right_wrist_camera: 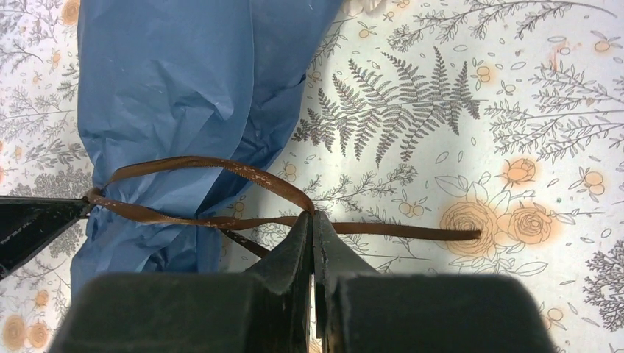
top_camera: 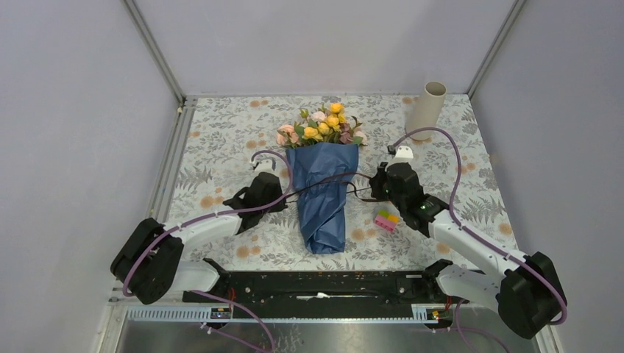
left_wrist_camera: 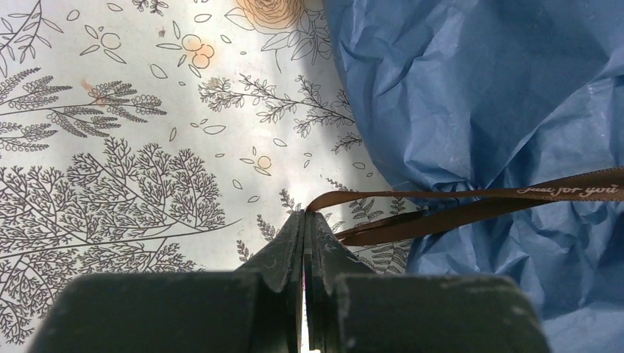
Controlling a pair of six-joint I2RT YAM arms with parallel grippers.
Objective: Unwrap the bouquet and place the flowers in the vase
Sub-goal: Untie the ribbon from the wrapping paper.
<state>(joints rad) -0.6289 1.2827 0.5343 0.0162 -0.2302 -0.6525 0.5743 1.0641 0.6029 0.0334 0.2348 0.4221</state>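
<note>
L tool [left_wrist_camera: 304, 220], left of the bouquet [top_camera: 322, 176], is pinched tight on a strand of the brown ribbon [left_wrist_camera: 471, 200], which runs taut to the crinkled blue paper [top_camera: 322, 213]. Bouquet lies centre of the table [top_camera: 221, 147], wrapped & tied, flowers [top_camera: 324, 123] pointing to the far side. R tool [right_wrist_camera: 312, 220], on its right, is clamped on another ribbon strand. A small multicolour block [top_camera: 386, 219] sits just beside it, w/ the beige vase [top_camera: 427, 110] upright at the far-right corner, well apart from the flowers.
</note>
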